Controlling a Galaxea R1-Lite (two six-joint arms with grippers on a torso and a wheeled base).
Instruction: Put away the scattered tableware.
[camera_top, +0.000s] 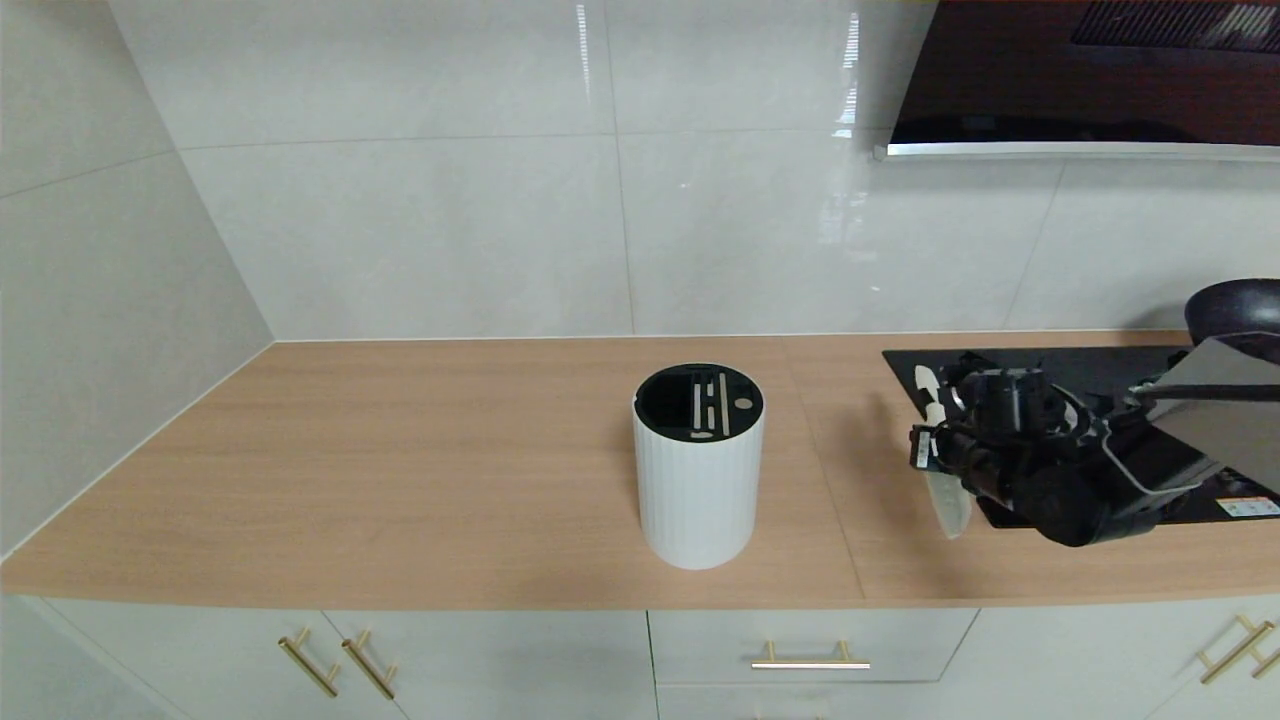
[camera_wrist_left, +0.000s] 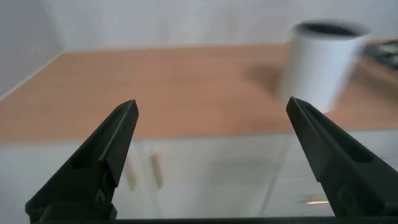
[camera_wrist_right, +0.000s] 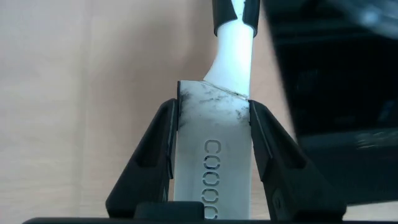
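Smooth wood-grain counter (camera_top: 400, 470) spans the frame, with a glossy black cooktop (camera_top: 1090, 362) at right. A ribbed white round holder (camera_top: 698, 480) with a slotted black top stands mid-frame. My right gripper (camera_wrist_right: 214, 118) pinches the flat white knife (camera_wrist_right: 214, 155) by its blade at the cooktop's left edge. My left gripper (camera_wrist_left: 211, 106) gapes wide, empty.

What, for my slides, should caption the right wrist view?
Right gripper shut on the white knife by its blade, against wooden counter and black cooktop.

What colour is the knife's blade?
The knife blade is white with dark smudges; right wrist view shows it best.
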